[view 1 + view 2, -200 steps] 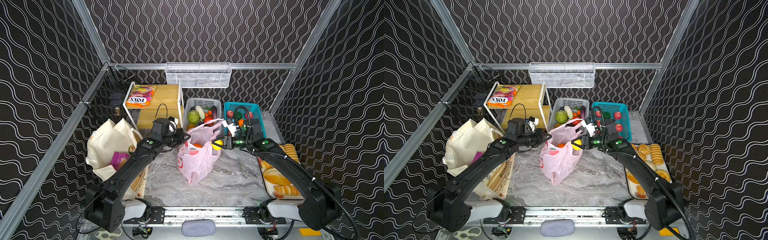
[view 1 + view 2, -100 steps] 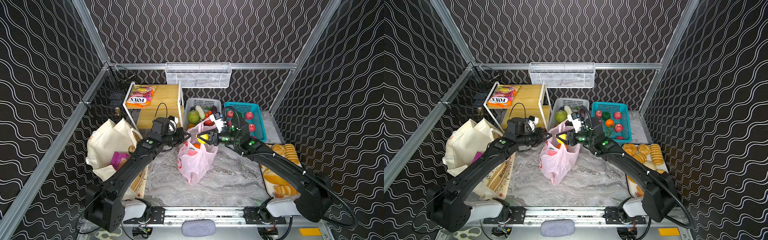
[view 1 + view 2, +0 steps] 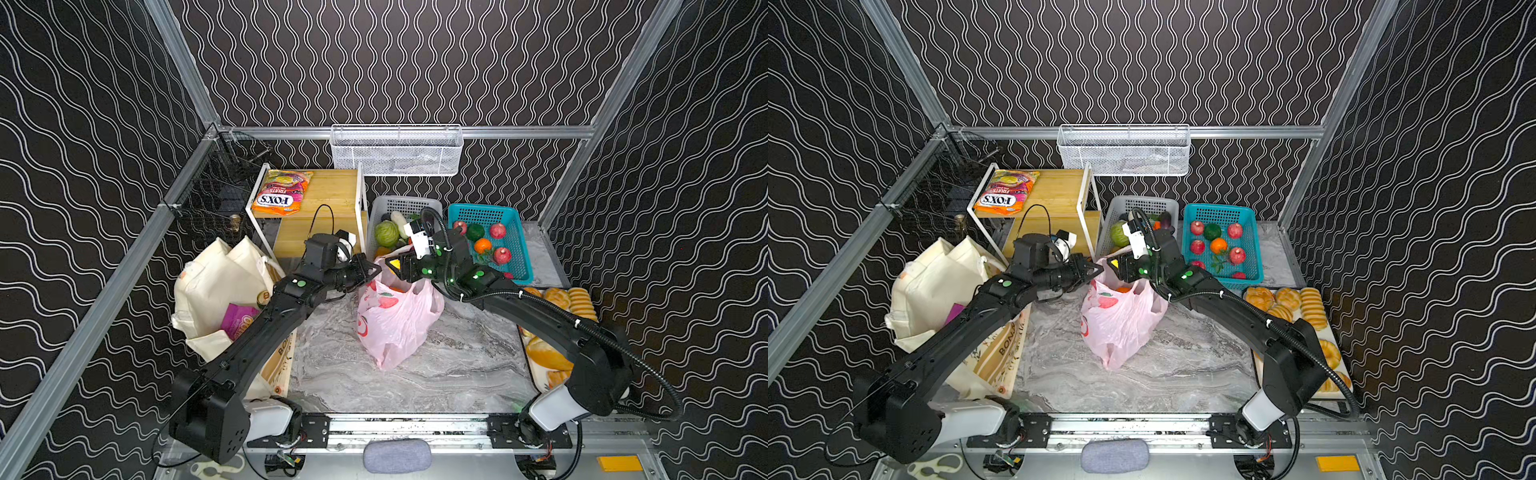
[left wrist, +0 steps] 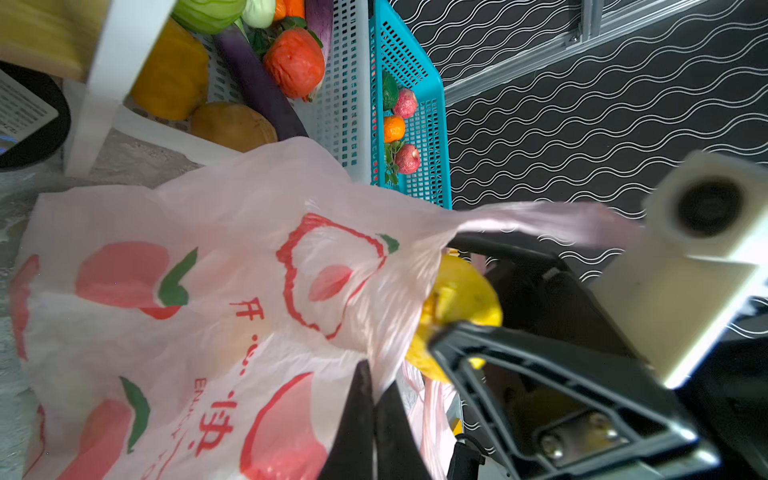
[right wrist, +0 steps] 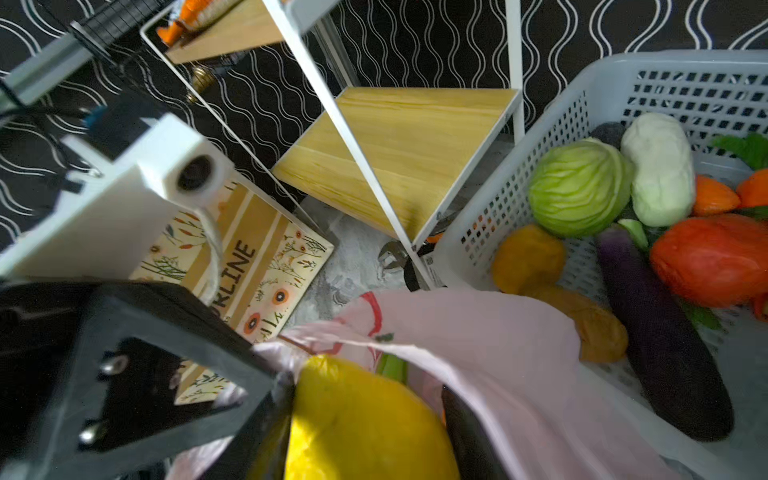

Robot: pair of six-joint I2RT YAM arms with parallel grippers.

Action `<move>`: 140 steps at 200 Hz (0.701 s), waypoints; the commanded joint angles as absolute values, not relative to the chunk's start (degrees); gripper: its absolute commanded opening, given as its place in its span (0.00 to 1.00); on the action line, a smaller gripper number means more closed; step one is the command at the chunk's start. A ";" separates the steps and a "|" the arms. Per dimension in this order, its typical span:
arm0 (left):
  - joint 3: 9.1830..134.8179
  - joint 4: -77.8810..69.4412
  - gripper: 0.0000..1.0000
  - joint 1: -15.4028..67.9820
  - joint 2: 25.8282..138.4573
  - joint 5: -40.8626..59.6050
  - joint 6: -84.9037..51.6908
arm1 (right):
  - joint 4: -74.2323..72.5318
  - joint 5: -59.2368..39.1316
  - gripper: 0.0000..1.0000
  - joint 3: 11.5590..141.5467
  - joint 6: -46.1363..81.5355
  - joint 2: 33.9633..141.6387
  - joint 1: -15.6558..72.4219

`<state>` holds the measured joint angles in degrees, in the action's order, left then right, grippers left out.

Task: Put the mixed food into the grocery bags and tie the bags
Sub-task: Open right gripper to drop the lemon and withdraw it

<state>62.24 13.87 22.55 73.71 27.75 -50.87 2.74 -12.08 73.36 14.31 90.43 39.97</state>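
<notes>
The pink plastic grocery bag stands mid-table, with an orange fruit inside. My left gripper is shut on the bag's left rim and holds the mouth up. Over that mouth is my right gripper, with a yellow toy fruit filling the gap between its fingers. The cream canvas tote slumps at the left with a purple snack packet in it.
Behind the bag stand a grey basket of vegetables and a teal basket of small fruits. A bread tray lies at the right. The wooden shelf at back left carries the FOX'S packet. A white wire basket hangs on the back wall.
My right gripper has carried the yellow fruit leftward, from beside the bag to over its open mouth. The left gripper has stayed on the bag's rim.
</notes>
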 commanded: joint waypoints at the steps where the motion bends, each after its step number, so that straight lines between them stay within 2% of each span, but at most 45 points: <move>1: 62.88 14.11 0.00 22.50 73.39 26.55 -50.03 | 1.73 -11.38 0.73 71.25 13.34 88.68 39.99; 22: 63.42 15.25 0.00 22.33 73.48 25.80 -49.28 | -5.00 -14.70 0.81 67.52 13.54 85.55 40.01; 74: 62.40 14.92 0.00 21.69 72.71 23.52 -50.12 | -11.14 -22.12 0.88 65.70 9.56 74.47 39.94; 90: 62.43 14.55 0.00 21.34 72.67 23.04 -50.44 | -14.90 -18.61 0.90 63.59 6.70 69.48 39.81; 110: 62.67 15.08 0.00 21.01 72.74 22.33 -49.80 | -14.59 -12.52 0.87 62.99 0.81 64.53 39.47; 140: 62.46 14.40 0.00 20.74 73.29 23.44 -49.86 | -17.55 3.46 0.84 60.09 -4.46 59.80 37.48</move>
<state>62.48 15.55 20.95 73.01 23.14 -50.65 -12.12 -10.70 62.94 1.98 62.39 38.89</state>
